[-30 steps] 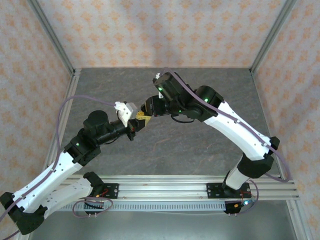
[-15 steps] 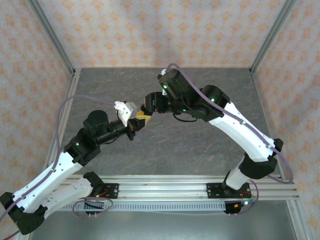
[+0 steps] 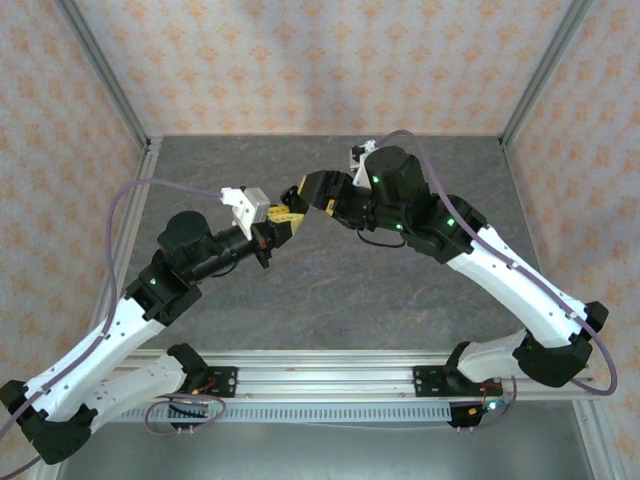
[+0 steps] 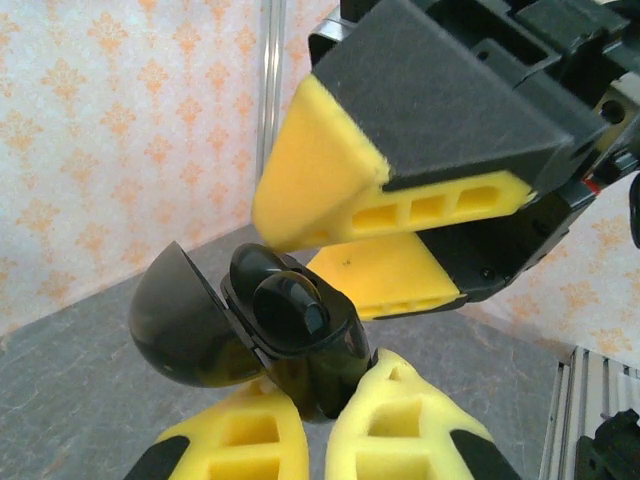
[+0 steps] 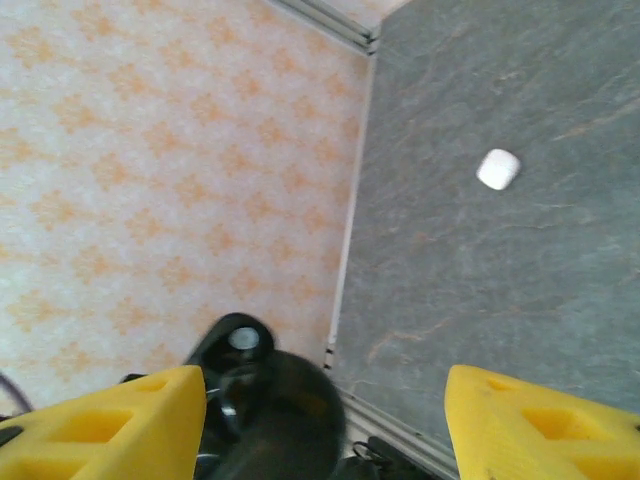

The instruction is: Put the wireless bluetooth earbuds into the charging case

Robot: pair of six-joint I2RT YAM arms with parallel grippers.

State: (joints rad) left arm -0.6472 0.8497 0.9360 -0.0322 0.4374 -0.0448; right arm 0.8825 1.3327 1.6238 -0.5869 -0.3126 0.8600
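Left end effector [image 4: 312,415] pinches black case [image 4: 178,322]; right end effector [image 5: 330,420] gapes alongside.

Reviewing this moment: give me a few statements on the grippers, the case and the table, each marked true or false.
1. The left gripper is shut on a black charging case. True.
2. The case's lid is closed. False: the lid is swung open to one side, and the inside of the case shows.
3. The right gripper is clamped on the case. False: its fingers stand wide apart and hold nothing, and the case is held by the left gripper alone.
4. A small white object lies on the table. True: it lies by itself on the grey surface, apart from both grippers.
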